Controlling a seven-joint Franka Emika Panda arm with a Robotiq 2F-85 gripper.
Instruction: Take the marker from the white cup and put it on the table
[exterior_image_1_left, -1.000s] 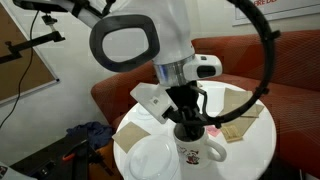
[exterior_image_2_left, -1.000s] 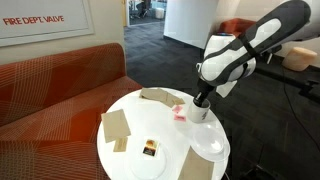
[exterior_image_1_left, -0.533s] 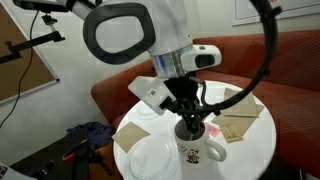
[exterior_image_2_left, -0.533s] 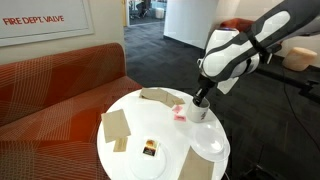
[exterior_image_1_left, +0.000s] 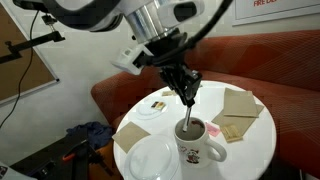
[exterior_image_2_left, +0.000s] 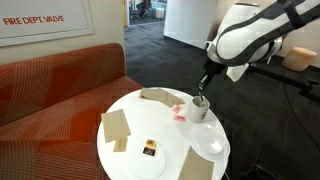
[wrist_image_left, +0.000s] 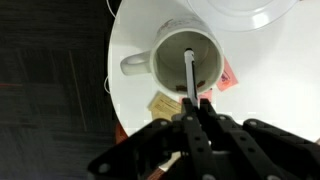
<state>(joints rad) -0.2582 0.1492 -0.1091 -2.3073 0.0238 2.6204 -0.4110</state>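
Note:
The white cup (exterior_image_1_left: 196, 146) stands on the round white table (exterior_image_1_left: 250, 145), handle to the side, dark inside. My gripper (exterior_image_1_left: 186, 93) hangs straight above it, shut on the top of the slim pale marker (exterior_image_1_left: 185, 112). The marker hangs upright with its lower end at the cup's mouth. In the wrist view the marker (wrist_image_left: 190, 68) runs from my fingertips (wrist_image_left: 192, 101) down into the cup (wrist_image_left: 170, 48). In an exterior view my gripper (exterior_image_2_left: 203, 86) is just above the cup (exterior_image_2_left: 200, 110).
A large white plate (exterior_image_1_left: 150, 160) lies beside the cup. A small plate with a snack (exterior_image_1_left: 155, 106), brown paper napkins (exterior_image_1_left: 240, 100) and a red packet (exterior_image_1_left: 213, 130) also lie on the table. A red-brown bench (exterior_image_1_left: 270, 55) curves behind it.
The arm has risen. The gripper was down at the cup's mouth and is now well above it, with the marker drawn up most of the way out.

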